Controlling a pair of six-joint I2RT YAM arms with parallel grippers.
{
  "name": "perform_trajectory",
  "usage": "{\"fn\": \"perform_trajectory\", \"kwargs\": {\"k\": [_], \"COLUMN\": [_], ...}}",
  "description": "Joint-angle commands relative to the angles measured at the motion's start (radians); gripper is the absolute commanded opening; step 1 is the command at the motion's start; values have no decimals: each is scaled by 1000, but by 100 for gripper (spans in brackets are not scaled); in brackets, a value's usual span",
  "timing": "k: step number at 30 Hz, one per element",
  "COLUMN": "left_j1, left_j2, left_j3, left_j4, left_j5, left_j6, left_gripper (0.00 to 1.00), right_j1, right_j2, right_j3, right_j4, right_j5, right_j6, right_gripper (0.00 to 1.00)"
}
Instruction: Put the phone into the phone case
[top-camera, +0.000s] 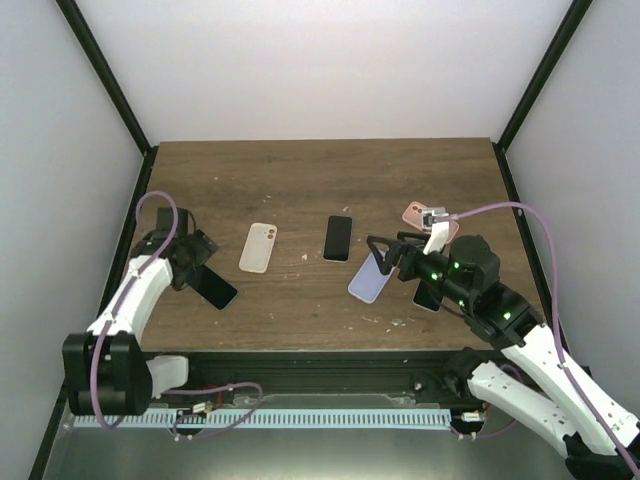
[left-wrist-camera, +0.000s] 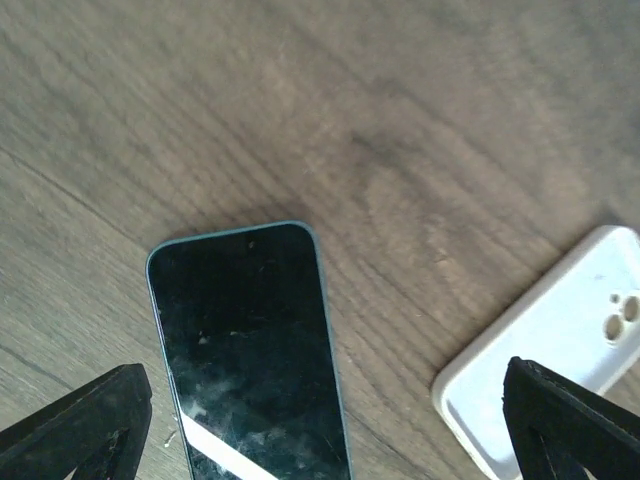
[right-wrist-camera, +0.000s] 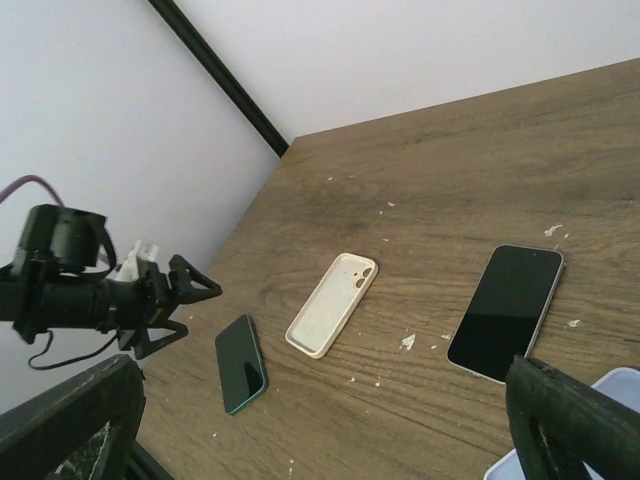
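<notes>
My left gripper hangs with its fingers wide over the flat dark phone with a green rim. The phone lies screen up near 8 o'clock on the brown wooden table. The soft cream phone case lies close, at the phone's 1 o'clock. My right gripper is wide too and holds nothing.

The phone is thin and flat, so I think the fingers could slip and push it away. The shiny black phone and pale blue case could trick me into a wrong pair.

The wood has white crumbs, maybe paint. White walls stand around.
</notes>
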Motion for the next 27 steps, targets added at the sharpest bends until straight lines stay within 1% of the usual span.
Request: {"fn": "perform_trajectory", "kwargs": {"k": [1,4,7,10,15,19,27], "left_j1": [7,8,8,6,4,2,-51], "left_j2": [101,203,255,279,287,305,354], "left_j3": [-3,14,8,-6,-13,-11,18], "left_j4": [-2,0,13,16,0,-19,-14], "left_j5": [-15,-7,6,12,-33,-38,-43], "left_j6": [-109,-93,-101,-114,-128,-149,-158], "left_gripper": [97,97,96,95,95,95,93], "right_j1": [10,9,9,10,9,10,9], "right_j2": [-12,-17,-27,-37,-44,-40,-17], "right_j3": [-4,-7,-9,-11,-9,-9,-27], "right_j4": [31,29,24,12,2,6,22], "right_j5": [-22,-31,-37,-20,-6,-4,-34], "right_j6": [-14,-13,-16,-23,-32,-34,1], "right_gripper": [100,100,100,100,100,100,100]}}
